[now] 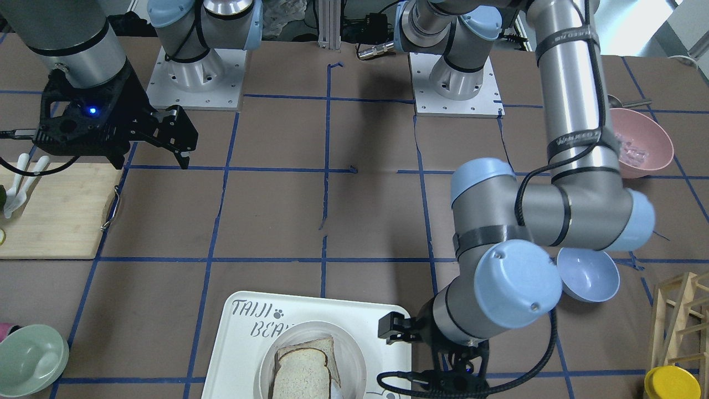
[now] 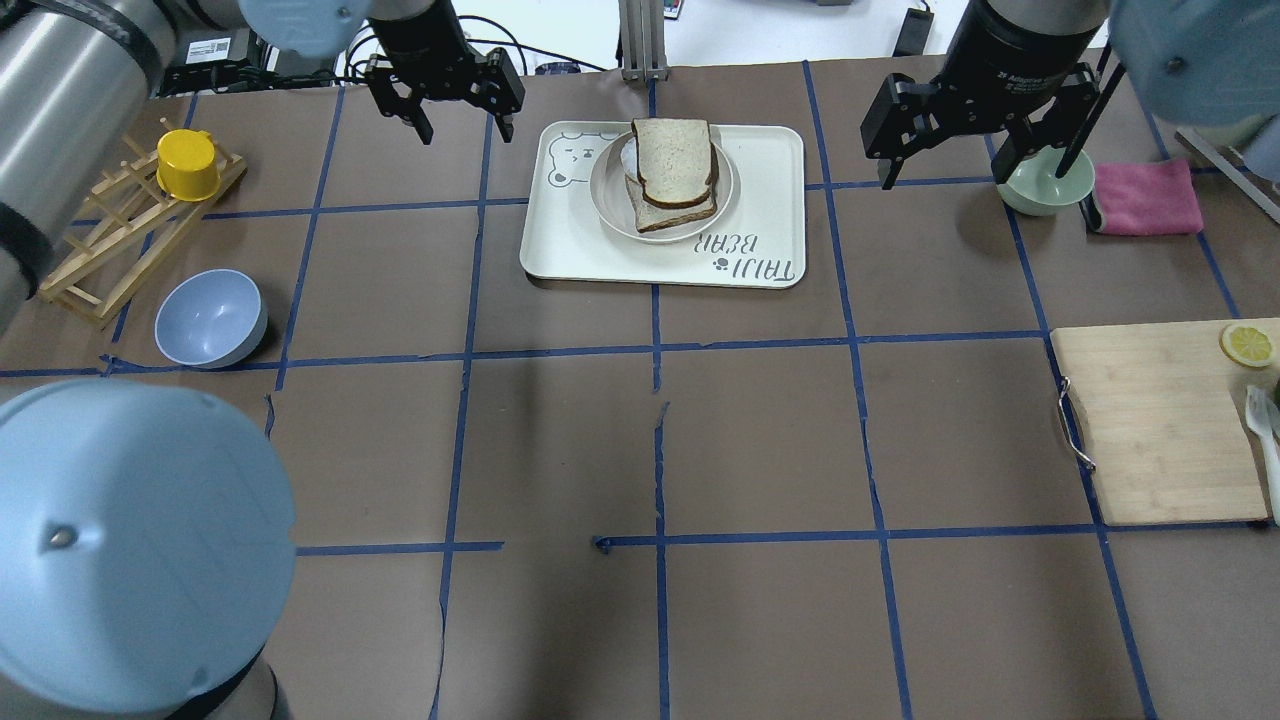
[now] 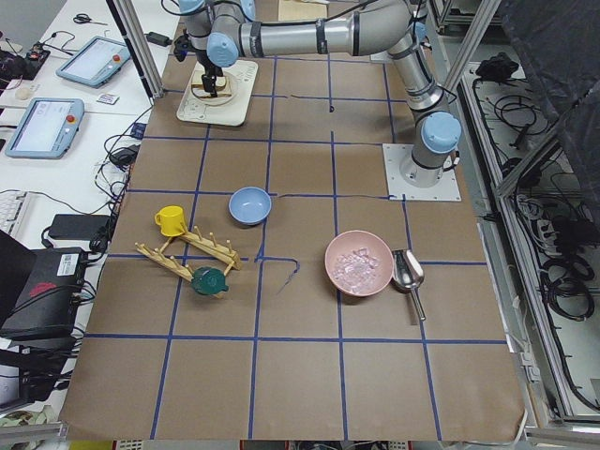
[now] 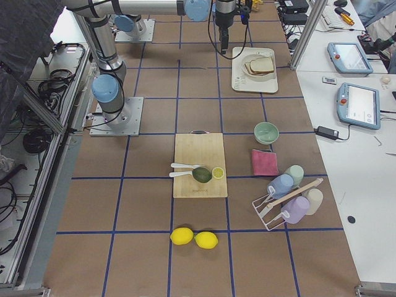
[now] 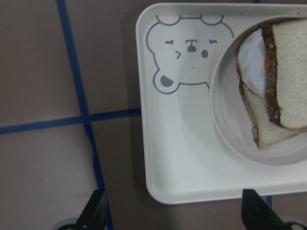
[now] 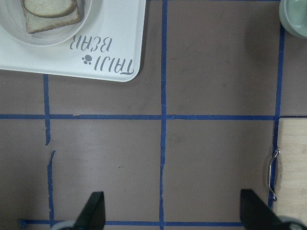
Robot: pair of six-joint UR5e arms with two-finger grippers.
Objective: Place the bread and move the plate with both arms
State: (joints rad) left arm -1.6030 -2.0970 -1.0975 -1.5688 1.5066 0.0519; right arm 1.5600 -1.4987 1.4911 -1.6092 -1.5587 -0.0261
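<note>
Both grippers empty; bread stacked on the plate.
From overhead, the left gripper (image 2: pixel 465 125) hangs with fingers spread wide just left of the tray (image 2: pixel 770 195). The bread (image 2: pixel 675 160) lies atop another slice on the plate (image 2: pixel 603 190), which sits on the tray. The right gripper (image 2: pixel 942 176) hangs equally spread near the green bowl (image 2: pixel 1048 186). The left wrist view reveals a white layer (image 5: pixel 252 64) beneath the bread.

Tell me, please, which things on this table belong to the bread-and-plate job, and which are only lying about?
For the job: bread, already on the plate; tray, under the plate; left gripper and right gripper, both open.

Lying about: blue bowl, green bowl, pink cloth, cutting board, yellow cup.
</note>
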